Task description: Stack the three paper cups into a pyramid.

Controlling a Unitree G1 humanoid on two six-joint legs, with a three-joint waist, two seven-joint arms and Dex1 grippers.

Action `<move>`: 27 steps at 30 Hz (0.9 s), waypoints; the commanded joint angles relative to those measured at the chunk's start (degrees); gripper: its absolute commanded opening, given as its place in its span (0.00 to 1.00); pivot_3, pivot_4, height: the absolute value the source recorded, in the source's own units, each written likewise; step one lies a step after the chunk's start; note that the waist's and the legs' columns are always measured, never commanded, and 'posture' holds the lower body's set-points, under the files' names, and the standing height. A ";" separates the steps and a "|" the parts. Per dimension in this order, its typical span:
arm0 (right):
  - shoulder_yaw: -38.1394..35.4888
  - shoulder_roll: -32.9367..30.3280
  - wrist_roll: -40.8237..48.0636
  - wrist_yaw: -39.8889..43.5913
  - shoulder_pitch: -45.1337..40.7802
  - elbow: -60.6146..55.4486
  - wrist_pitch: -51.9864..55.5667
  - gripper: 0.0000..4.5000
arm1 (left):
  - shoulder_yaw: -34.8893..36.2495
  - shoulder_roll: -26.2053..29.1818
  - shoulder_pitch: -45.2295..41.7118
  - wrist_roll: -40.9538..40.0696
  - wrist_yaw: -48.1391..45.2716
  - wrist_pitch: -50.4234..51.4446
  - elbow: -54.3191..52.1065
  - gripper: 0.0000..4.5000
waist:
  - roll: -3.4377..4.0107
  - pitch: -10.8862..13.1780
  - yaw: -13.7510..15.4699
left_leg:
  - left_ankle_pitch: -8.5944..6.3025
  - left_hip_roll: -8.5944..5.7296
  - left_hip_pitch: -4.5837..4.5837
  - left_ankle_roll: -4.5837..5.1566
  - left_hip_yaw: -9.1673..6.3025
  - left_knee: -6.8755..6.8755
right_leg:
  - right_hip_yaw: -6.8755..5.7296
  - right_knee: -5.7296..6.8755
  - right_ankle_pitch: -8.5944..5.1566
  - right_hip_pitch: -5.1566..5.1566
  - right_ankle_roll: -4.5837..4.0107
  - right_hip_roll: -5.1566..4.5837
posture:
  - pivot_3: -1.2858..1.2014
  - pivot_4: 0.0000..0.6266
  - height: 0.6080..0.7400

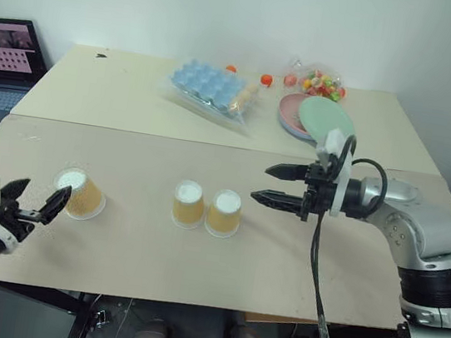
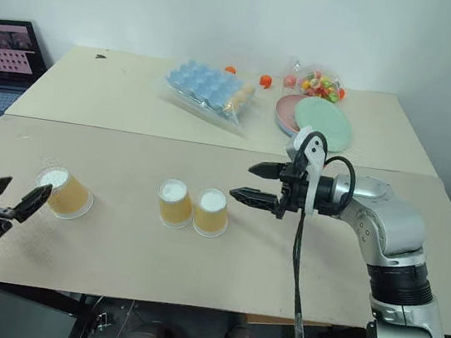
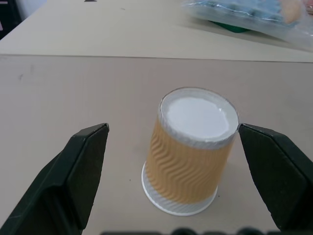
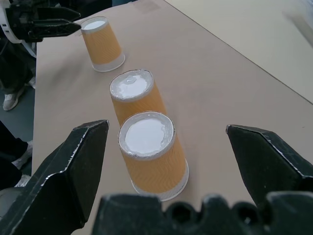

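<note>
Currently we observe three paper cups, all inverted with white bases up, standing on the tan bench (image 1: pixel 196 257). Two cups form a pair near the bench centre: the left cup of the pair (image 1: pixel 188 203) and the right cup of the pair (image 1: pixel 224 212) stand just beside each other, apparently touching at the rims. The third cup (image 1: pixel 79 192) stands alone, well apart, at the 9 o'clock side of the pair. No cup rests on another; the pyramid is not yet built.

We note the left pincer (image 1: pixel 35 199) at the 8 o'clock side of the lone cup, near it, fingers spread wide and holding nothing. From the left wrist view, the cup (image 3: pixel 193 149) sits between the two black fingers (image 3: pixel 73 176) without contact.

We note the right pincer (image 1: pixel 274 184) at the 3 o'clock side of the pair, pointing toward it, fingers spread wide and empty, near the right cup but apart from it. The right wrist view shows the pair lined up ahead of that pincer.

At the 12 o'clock end of the bench lie a blue egg tray in a clear bag (image 1: pixel 211 90), stacked pink and green plates (image 1: pixel 321 119) and a bag of coloured balls (image 1: pixel 321 83). A laptop (image 1: pixel 1 62) sits at 10 o'clock.
</note>
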 commanded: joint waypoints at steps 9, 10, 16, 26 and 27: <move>-3.09 -0.32 1.34 -2.51 1.11 -5.58 0.75 1.00 | -8.76 -0.02 -2.92 4.48 3.97 -12.67 6.01 1.00 | -0.02 -0.01 0.03 | 0.00 0.06 -0.01 0.00 0.03 0.02 | 0.00 -0.02 0.01 0.00 -0.01 0.07 | 0.52 0.24 0.97; -3.22 -0.31 1.53 -2.80 1.29 -6.01 1.01 1.00 | -9.32 0.30 -4.11 4.77 4.15 -13.46 7.38 1.00 | -0.02 -0.01 0.03 | 0.00 0.06 -0.01 0.00 0.03 0.02 | 0.00 -0.02 0.01 0.00 -0.01 0.07 | 0.52 0.24 0.97; -4.15 -0.41 2.22 -4.45 2.31 -8.09 2.29 1.00 | -12.67 1.38 -9.08 6.06 4.83 -16.56 12.66 1.00 | -0.02 -0.01 0.07 | 0.00 0.08 -0.02 0.01 0.03 0.02 | -0.01 -0.02 0.02 0.00 0.00 0.09 | 0.52 0.24 0.97; -5.50 -1.39 3.20 -6.17 3.90 -10.44 3.77 1.00 | -14.72 1.53 -9.18 5.33 4.77 -17.91 14.24 0.59 | -0.02 -0.01 -0.05 | 0.00 0.13 -0.04 0.01 0.05 0.01 | -0.02 -0.03 0.02 -0.04 -0.01 0.10 | 0.52 0.24 0.97; -5.55 -1.48 3.25 -6.27 4.03 -10.49 3.81 1.00 | -14.83 1.71 -9.49 5.43 4.92 -17.85 14.31 0.59 | -0.02 -0.01 -0.04 | 0.00 0.13 -0.04 0.01 0.05 0.02 | -0.01 -0.03 0.02 -0.03 -0.01 0.10 | 0.52 0.24 0.97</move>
